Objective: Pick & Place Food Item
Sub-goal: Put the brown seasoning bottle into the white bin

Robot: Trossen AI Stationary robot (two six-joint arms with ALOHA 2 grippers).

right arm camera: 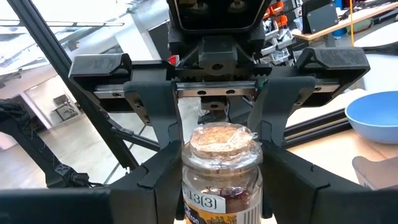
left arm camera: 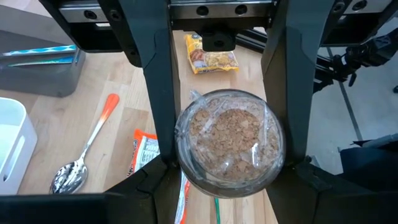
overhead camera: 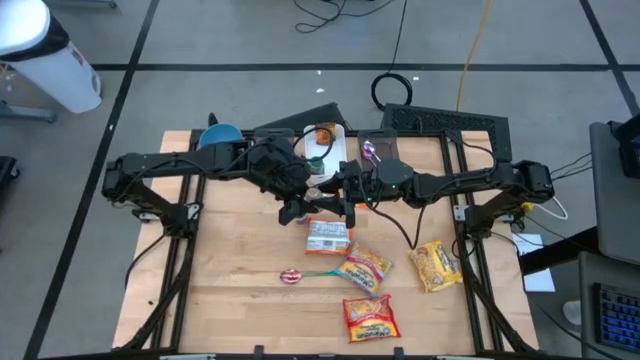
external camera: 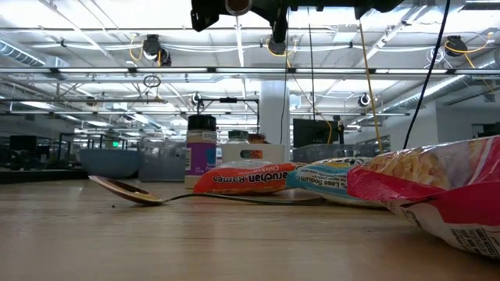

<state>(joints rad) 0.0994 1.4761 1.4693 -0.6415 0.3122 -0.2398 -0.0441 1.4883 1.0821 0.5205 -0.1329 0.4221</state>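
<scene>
Above the wooden table (overhead camera: 240,300), in a warehouse-like room, both grippers clamp one jar (left arm camera: 229,142): left gripper (left arm camera: 227,168), right gripper (right arm camera: 217,171). Four food packets, two spoons below.

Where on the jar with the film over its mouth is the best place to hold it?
Take the jar by its glass body below the neck, coming level from the side. It is upright and thin film covers the cork in its mouth, so a grasp on top might tear it. The right gripper and left gripper both clamp its sides.
</scene>
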